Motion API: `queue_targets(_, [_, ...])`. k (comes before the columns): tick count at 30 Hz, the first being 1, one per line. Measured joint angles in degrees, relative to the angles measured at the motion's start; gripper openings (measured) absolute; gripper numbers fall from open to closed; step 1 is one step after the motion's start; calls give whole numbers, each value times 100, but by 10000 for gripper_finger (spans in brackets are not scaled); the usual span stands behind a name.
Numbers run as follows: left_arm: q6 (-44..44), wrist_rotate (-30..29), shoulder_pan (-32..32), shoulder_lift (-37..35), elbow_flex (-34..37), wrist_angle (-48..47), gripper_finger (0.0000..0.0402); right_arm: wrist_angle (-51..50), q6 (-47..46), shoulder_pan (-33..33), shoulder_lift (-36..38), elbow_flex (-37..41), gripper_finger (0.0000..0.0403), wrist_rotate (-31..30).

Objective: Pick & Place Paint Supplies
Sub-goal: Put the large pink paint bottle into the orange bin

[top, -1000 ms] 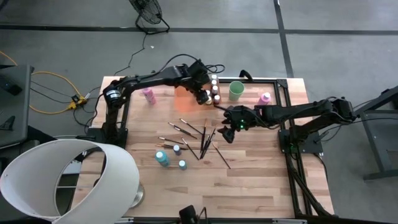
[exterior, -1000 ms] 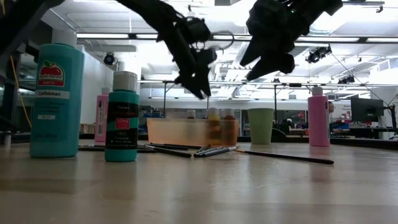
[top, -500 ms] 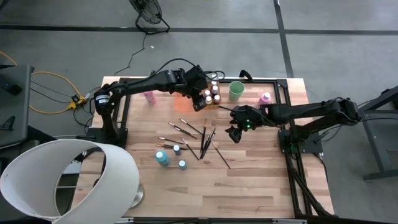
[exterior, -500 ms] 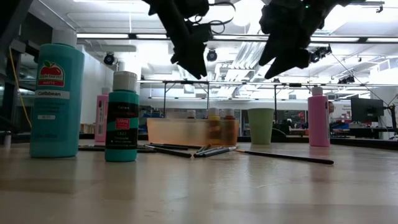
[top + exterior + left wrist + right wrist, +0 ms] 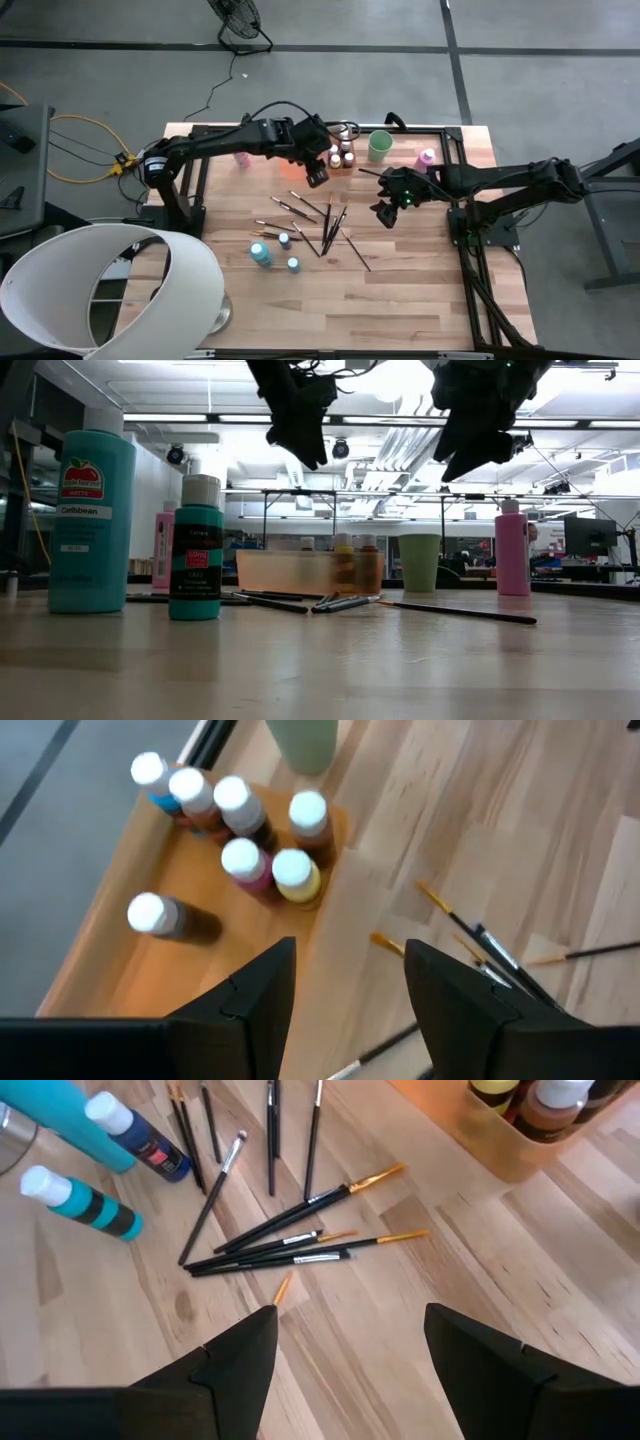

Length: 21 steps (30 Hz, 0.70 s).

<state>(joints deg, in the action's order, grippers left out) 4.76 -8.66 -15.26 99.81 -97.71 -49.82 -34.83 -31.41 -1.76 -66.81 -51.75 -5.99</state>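
L gripper (image 5: 316, 176) hangs empty, fingers parted, just off the orange tray (image 5: 110, 955) w/ bottles (image 5: 245, 865) inside. R gripper (image 5: 384, 211) also parted, empty, above table; brushes (image 5: 275, 1245) lie below and ahead of it. Approach should be lowered straight onto one brush, mid-handle, avoiding neighbours.

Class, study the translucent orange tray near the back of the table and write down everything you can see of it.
The orange tray is a shallow rectangular container of translucent, plastic-looking material, lying flat on the wooden table near its back edge, beside the light green cup. Seven small white-capped paint bottles stand upright in it, six bunched at the end nearest the cup, one apart. The rest of its floor is bare. The left gripper hangs above its near edge, not touching it.
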Motion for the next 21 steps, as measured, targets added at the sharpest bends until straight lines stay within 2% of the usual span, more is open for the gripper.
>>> queue_targets(6, [328,53,322,-15,544,233,182,-86,105,81,9,0,246,2])
queue_targets(11, [755,-139,522,-248,1125,522,182,-306,172,184,9,4,246,-1])
queue_targets(16, [1406,-820,600,-772,1783,879,182,-393,312,221,9,4,246,14])
queue_targets(21, [2342,-1936,588,-1370,2442,908,182,-391,428,214,9,4,246,23])
